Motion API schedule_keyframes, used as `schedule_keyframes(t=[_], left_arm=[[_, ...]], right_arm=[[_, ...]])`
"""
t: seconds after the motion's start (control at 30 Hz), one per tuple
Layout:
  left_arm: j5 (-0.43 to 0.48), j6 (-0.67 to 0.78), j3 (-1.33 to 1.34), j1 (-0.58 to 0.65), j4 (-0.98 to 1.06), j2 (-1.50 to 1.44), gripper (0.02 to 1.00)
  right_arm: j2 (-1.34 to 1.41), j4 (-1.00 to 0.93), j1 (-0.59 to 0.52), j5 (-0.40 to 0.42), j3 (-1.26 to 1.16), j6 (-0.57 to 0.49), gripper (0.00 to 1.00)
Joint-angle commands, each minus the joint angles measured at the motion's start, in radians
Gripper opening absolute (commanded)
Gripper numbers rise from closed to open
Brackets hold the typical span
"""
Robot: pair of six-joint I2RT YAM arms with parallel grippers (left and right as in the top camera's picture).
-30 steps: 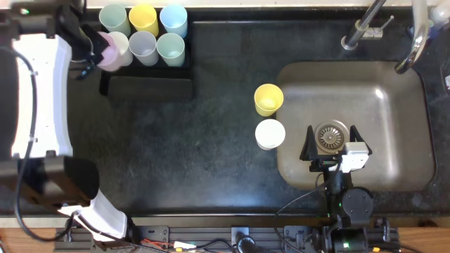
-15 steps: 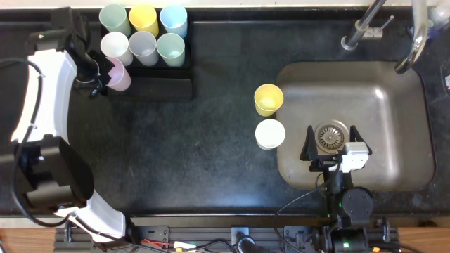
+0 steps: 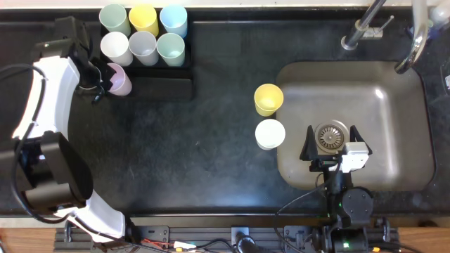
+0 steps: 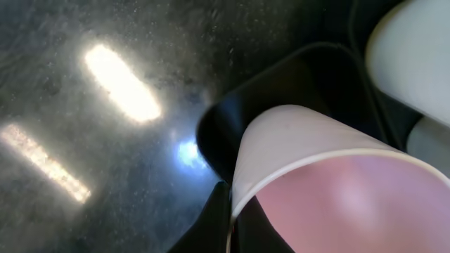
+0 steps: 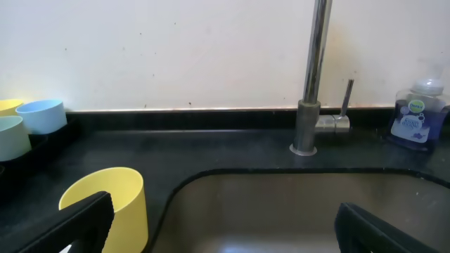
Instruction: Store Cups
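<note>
Pink cup (image 3: 118, 79) has shifted down the rack's (image 3: 151, 88) left side to its front row.
Left gripper (image 4: 230, 218) pinches its rim, tilted over an empty slot (image 4: 281, 91); right gripper (image 3: 330, 139) sits wide open over the sink (image 3: 394, 91); yellow cup (image 3: 268, 99) and white cup (image 3: 270, 133) wait.

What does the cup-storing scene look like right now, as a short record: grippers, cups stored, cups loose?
left gripper: shut on the pale pink plastic cup, at the front-left corner of the black tray
right gripper: open, over the steel sink
stored in tray: six cups
loose on counter: yellow plastic cup, white plastic cup, beside the sink
</note>
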Motion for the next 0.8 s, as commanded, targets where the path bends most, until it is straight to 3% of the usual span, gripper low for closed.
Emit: schedule_keyframes(t=[0.03, 0.8], left_arm=[[0.008, -0.007, -0.021, 0.01, 0.031, -0.029, 0.036], [0.025, -0.007, -0.021, 0.025, 0.043, 0.028, 0.036]], right_arm=[[-0.008, 0.005, 0.002, -0.006, -0.013, 0.007, 0.998], [-0.008, 0.005, 0.002, -0.006, -0.013, 0.008, 0.996]])
